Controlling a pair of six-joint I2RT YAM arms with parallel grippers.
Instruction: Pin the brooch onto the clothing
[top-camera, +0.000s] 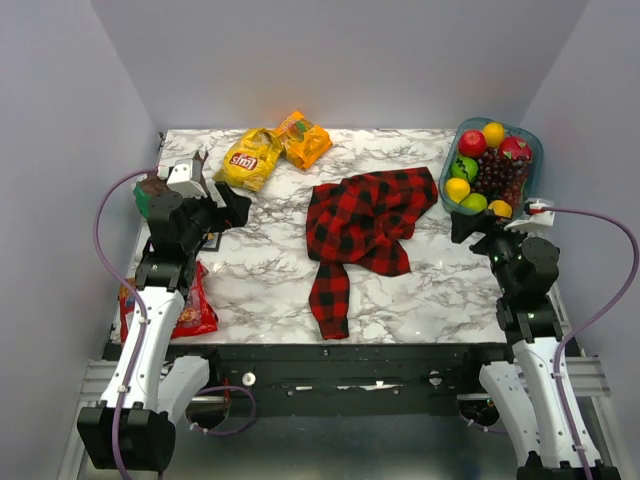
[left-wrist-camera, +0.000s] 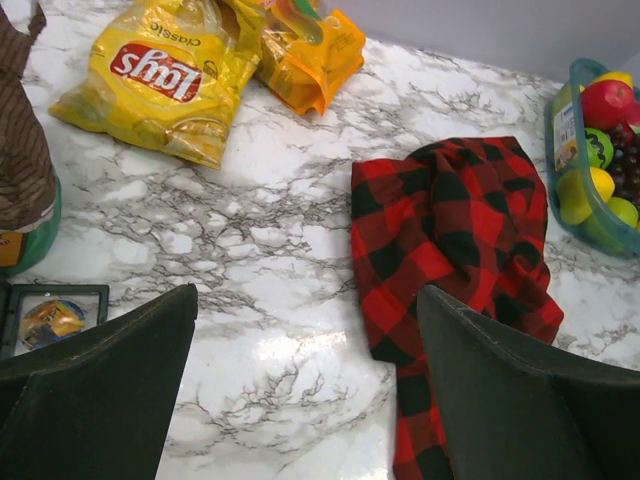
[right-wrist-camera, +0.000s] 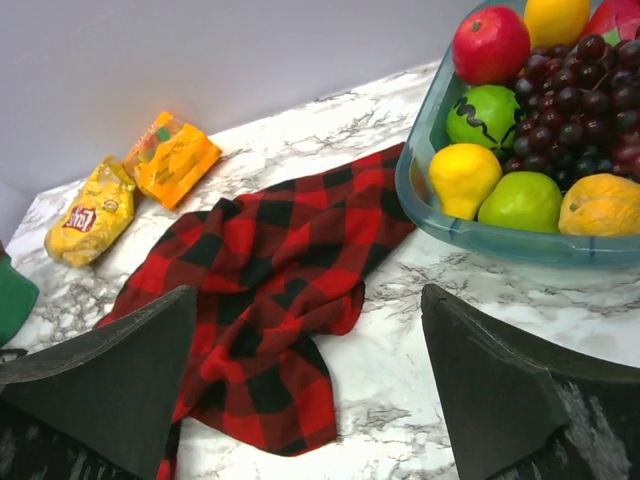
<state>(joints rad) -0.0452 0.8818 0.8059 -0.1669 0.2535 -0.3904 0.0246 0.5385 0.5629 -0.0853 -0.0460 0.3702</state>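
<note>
**Item: shirt** (top-camera: 365, 225). Red-and-black plaid, lying crumpled at mid-table (top-camera: 260, 270) with one sleeve trailing toward the near edge. No lettering shows.

**Item: brooch.** Not surely identified. A small dark case (left-wrist-camera: 50, 318) on the table just beside the left gripper holds a round piece. This is the likeliest candidate, but it is too small to confirm.

**Item: left gripper** (left-wrist-camera: 305, 330). Fingers spread wide with nothing between them. It hovers at the table's left side, well apart from the shirt.

**Item: right gripper** (right-wrist-camera: 308, 300). Fingers also apart and empty, near the fruit tub (right-wrist-camera: 500, 243).

**Sundries:** yellow chip bag (top-camera: 250, 158), orange packet (top-camera: 303, 138), red packet (top-camera: 195, 305).

**Step in hand:** judged to be the start, with nothing grasped yet.

**Next move:** probably flatten or steady the cloth with one arm. The other arm would need a fine, precise pinch to fetch the brooch.
</note>
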